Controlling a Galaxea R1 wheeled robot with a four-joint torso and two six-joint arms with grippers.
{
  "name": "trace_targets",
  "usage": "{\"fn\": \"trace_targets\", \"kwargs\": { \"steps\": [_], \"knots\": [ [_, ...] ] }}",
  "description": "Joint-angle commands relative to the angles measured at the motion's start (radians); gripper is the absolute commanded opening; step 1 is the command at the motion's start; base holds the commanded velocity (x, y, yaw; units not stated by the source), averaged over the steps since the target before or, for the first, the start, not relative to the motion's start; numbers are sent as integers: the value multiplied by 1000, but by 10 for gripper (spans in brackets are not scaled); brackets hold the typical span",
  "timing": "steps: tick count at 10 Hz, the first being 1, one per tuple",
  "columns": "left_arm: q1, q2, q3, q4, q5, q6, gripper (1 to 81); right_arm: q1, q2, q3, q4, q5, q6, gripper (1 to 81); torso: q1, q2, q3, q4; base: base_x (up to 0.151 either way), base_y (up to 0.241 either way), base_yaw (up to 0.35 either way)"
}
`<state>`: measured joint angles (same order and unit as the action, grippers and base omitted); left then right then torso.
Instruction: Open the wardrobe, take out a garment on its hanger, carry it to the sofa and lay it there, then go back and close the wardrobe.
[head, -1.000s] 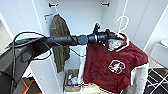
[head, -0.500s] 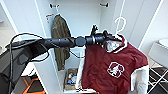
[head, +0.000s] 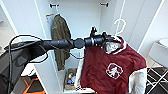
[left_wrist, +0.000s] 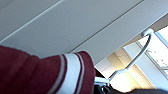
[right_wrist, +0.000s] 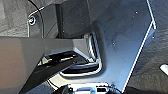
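White wardrobe (head: 30, 30) stands open w/ doors swung wide; olive jacket (head: 60, 40) hangs inside at the back. Left arm reaches across its front, left gripper (head: 106, 40) clamped on the hanger (head: 119, 27) at the neck, hook pointing up. Garment (head: 112, 67) hangs just in front of the wardrobe opening, long axis vertical, emblem facing camera. Left wrist view adds striped collar (left_wrist: 70, 72) close up + hook against ceiling. Right gripper: wide open.

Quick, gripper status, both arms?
Left gripper: shut on the hanger, maroon jacket hanging from it.
Right gripper: wide open.
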<state>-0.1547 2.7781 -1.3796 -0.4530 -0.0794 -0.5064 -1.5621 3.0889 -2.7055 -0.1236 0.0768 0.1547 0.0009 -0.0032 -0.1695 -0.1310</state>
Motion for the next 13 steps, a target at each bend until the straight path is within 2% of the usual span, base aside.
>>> {"fn": "trace_targets", "kwargs": {
  "steps": [1, 4, 10, 13],
  "knots": [
    [-84, -64, 85, 121, -79, 3, 10, 21, 9, 6, 6, -63, -4, 811, 0, 0, 0, 0, 0, 0, 0],
    [-41, -130, 158, 163, -80, 3, 10, 21, 7, 4, 7, -63, -4, 811, 0, 0, 0, 0, 0, 0, 0],
    [56, -192, 215, 273, -74, 2, 10, 23, 7, 4, 7, -63, -4, 811, 0, 0, 0, 0, 0, 0, 0],
    [57, -193, 226, 284, -76, 3, 10, 23, 7, 4, 7, -63, -4, 811, 0, 0, 0, 0, 0, 0, 0]
  ]
}}
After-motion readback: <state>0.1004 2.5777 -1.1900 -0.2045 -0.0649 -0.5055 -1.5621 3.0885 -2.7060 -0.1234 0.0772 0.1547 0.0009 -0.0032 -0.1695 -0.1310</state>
